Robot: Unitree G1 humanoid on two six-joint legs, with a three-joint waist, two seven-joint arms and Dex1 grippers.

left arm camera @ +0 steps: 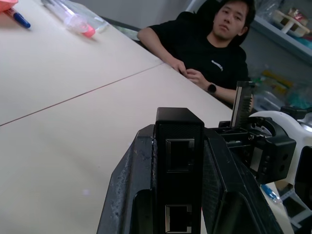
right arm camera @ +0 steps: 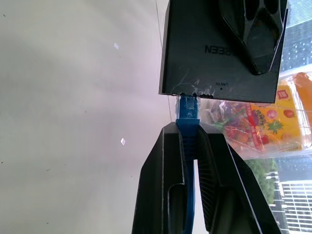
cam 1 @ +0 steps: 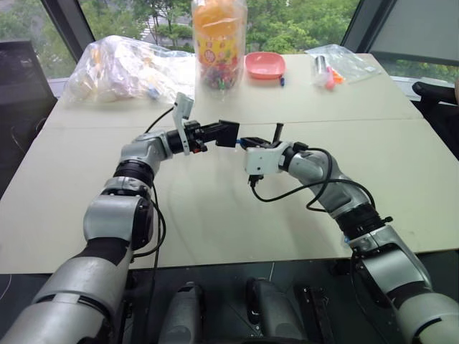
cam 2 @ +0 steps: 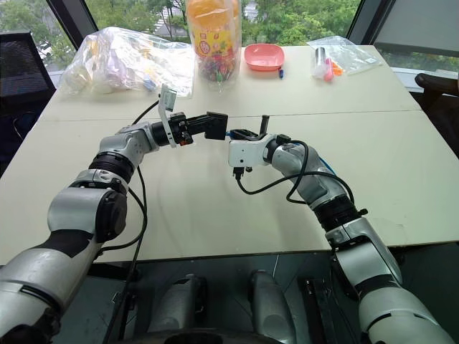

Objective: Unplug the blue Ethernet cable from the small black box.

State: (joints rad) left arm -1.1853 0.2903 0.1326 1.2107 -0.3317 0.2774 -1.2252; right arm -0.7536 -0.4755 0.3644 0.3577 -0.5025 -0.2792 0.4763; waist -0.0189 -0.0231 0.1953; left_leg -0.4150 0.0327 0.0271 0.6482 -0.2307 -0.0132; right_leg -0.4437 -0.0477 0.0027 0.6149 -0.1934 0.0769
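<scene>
Above the table [cam 1: 215, 236], between both arms: holding the small black box [cam 1: 228, 133] up in the air, well off the top.
Left gripper [left arm camera: 178, 161]: squeezing the small black box from both sides, jaws shut tight on it, two empty ports facing the wrist camera.
Right gripper [right arm camera: 191, 161]: pinching the blue Ethernet cable [right arm camera: 187, 117] just behind its clear plug, jaws shut narrow on the cord.
Plug: sitting in the port on the box's edge, not yet out.
Step, by guess: getting ready to pull the two apart.
Box feel, by guess: being light, hard and smooth, so maybe slipping or twisting if held loose; holding by the flat sides looking best.
Cable feel, by guess: being thin, soft and bendy, stretching a bit before the plug lets go; gripping close to the plug looking best.
Worry: maybe needing the little clip pressed down first; yanking hard maybe snapping it.
Behind: sitting untouched, a pink bowl [cam 1: 265, 65] and a candy jar [cam 1: 219, 43].
Across the table: a person [left arm camera: 214, 48] sitting and watching.
</scene>
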